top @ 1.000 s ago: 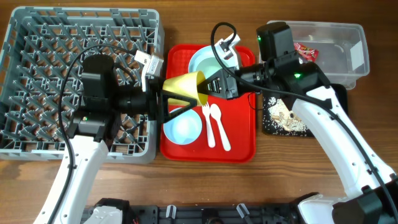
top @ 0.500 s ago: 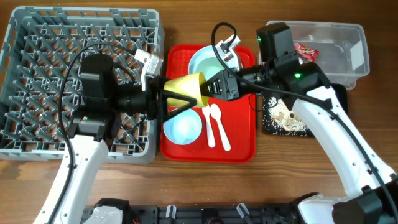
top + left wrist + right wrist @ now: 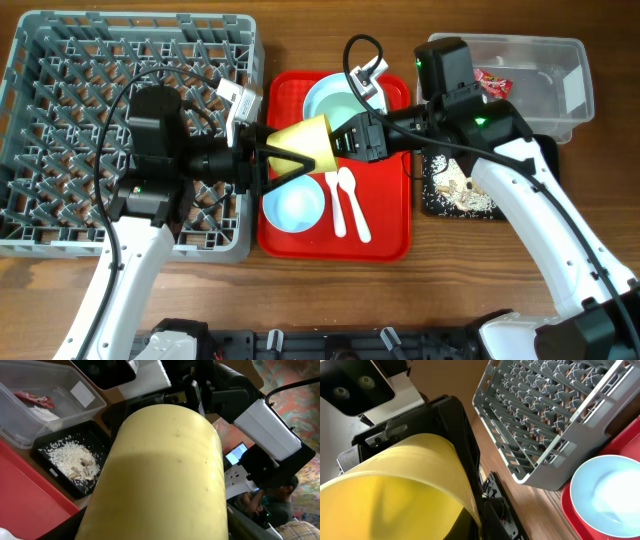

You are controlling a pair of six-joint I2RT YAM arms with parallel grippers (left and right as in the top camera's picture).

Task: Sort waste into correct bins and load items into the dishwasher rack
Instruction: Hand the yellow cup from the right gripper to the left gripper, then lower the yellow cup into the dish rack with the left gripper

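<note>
Yellow cup (image 3: 300, 142) hung on its side in the air over the left part of the red serving tray (image 3: 385, 235), narrow end left, wide mouth right. Left gripper (image 3: 307, 148) reached in from the left, fingers spread to either side of the cup; lower finger (image 3: 285, 172) reached across the cup wall. That grip was still closing. Right gripper (image 3: 342, 140) met the cup at its rim from the right; jaws shut, pinching the rim.

Left wrist view: cup wall (image 3: 165, 475) filled most of the frame.

On the red tray: pale-blue plate (image 3: 318, 95) at the far end, a blue-green bowl (image 3: 295, 205) near the left edge, white fork and spoon (image 3: 338, 210) just right of that bowl.

Dishwasher rack (image 3: 60, 100) stood left of the tray. Clear tub (image 3: 570, 90) at far right held the red wrapper (image 3: 492, 80). Black tray (image 3: 430, 205) just near of the tub held the food scraps (image 3: 455, 185).
</note>
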